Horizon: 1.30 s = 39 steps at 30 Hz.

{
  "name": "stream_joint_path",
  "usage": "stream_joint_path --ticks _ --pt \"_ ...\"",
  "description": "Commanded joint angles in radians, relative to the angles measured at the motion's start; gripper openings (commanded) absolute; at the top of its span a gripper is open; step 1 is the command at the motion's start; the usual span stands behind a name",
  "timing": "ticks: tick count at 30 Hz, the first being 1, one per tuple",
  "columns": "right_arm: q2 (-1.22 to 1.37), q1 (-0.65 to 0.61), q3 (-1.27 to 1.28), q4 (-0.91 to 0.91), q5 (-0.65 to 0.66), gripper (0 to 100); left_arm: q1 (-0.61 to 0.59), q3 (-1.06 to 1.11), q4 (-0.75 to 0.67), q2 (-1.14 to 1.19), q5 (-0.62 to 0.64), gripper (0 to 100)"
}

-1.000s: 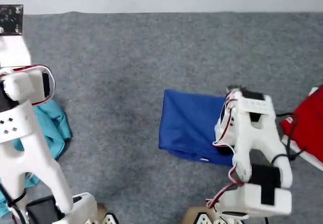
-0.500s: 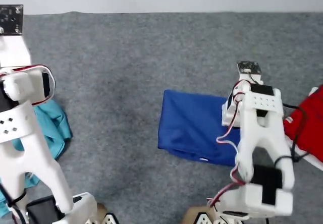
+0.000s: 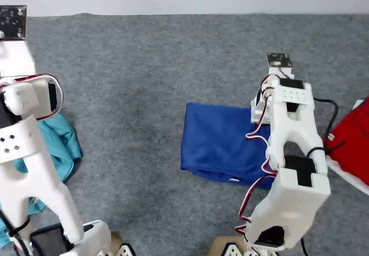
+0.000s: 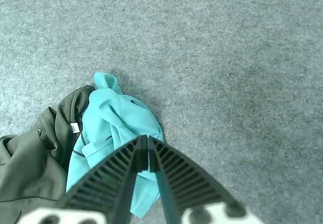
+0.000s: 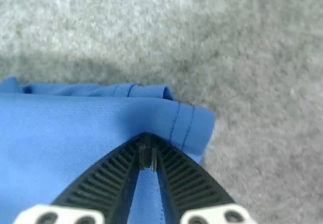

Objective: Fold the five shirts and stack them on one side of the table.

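Right claw (image 5: pixel 146 156) moved farther out; pressed together, blue shirt (image 5: pixel 65 133) hem directly beneath. Left claw (image 4: pixel 146 153) also pressed together, teal shirt (image 4: pixel 113 118) below.

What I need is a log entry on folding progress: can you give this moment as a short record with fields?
surface: grey table
blue shirt: folded, lying flat mid-table
right gripper: shut, tips at the blue shirt's hemmed corner; unclear whether it pinches cloth
teal shirt: crumpled, not folded
dark olive shirt: crumpled, touching the teal shirt
left gripper: shut, above the teal shirt
red shirt: at the picture's edge beside the right arm, partly cut off
stack: begun, red shirt on a white one
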Motion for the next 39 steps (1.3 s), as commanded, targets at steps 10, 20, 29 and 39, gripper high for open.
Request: stream_joint_path --ticks 10,20,29,39 --pt "-0.219 -0.013 -0.166 0.417 0.002 1.2 -0.005 -0.004 0.018 -0.032 0.005 2" --pt "-0.137 -0.048 -0.11 0.446 -0.137 31.8 -0.005 -0.004 0.018 -0.035 0.005 2" --pt "0.047 -0.165 -0.11 0.355 -0.219 33.0 -0.006 -0.004 0.018 -0.037 0.005 2" --pt "0.228 -0.2 -0.112 0.315 -0.224 32.2 -0.008 -0.004 0.018 -0.029 0.005 2"
